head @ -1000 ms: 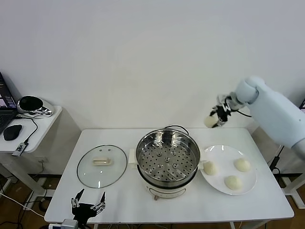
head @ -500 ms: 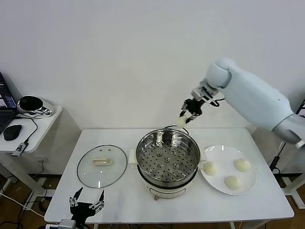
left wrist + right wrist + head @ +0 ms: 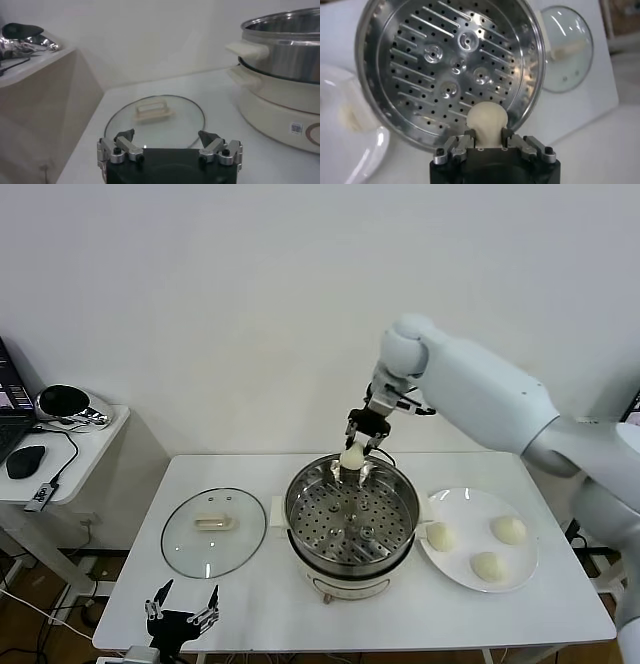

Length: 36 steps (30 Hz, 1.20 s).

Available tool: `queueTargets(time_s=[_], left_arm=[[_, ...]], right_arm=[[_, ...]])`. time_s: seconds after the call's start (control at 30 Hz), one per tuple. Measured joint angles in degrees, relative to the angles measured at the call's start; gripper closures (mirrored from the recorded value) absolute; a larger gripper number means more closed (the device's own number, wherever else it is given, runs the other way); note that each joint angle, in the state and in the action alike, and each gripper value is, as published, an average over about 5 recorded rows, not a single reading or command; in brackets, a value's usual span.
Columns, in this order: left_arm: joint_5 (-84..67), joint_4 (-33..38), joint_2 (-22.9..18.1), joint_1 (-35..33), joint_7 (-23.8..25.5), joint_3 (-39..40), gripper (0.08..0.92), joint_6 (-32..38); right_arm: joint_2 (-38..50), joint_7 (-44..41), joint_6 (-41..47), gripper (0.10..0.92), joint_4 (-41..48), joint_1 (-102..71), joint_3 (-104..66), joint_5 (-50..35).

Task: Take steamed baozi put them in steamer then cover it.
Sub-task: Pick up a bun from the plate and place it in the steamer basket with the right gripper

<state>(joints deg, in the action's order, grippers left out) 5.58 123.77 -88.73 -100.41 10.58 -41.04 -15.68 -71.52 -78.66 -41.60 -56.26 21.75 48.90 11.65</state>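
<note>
Gripping smooth cream-white baozi, right claw

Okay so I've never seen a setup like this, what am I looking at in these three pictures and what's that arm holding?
It is a two-armed robot at a white table. One picture looks down from its head; the other two come from cameras on its wrists. The right gripper is shut on a bun, above the far edge of the steel steamer, whose tray holds no buns. Three more buns sit on a white plate to the steamer's right. The glass lid lies flat to its left. The left gripper is open, idle at the table's near edge by the lid.
</note>
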Motion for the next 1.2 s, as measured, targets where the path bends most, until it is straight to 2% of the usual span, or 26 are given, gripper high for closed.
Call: queueTargets(time_s=[0.7, 1.07, 1.2], left_arm=[[-0.9, -0.1, 1.1, 0.0, 0.2, -0.8, 0.177, -0.3], [-0.7, 0.0, 1.0, -0.1, 0.3, -0.9, 0.177, -0.3], [-0.7, 0.2, 1.0, -0.2, 0.4, -0.9, 0.177, -0.3]], right_arm=[[-6.2, 2.6, -4.9, 0.657, 7.1, -6.6, -2.9, 11.3], [-6.7, 3.8, -5.2, 0.487, 7.9, -8.0, -3.2, 13.6], [-6.1, 3.5, -4.1, 0.365, 7.0, -7.8, -3.3, 13.0]])
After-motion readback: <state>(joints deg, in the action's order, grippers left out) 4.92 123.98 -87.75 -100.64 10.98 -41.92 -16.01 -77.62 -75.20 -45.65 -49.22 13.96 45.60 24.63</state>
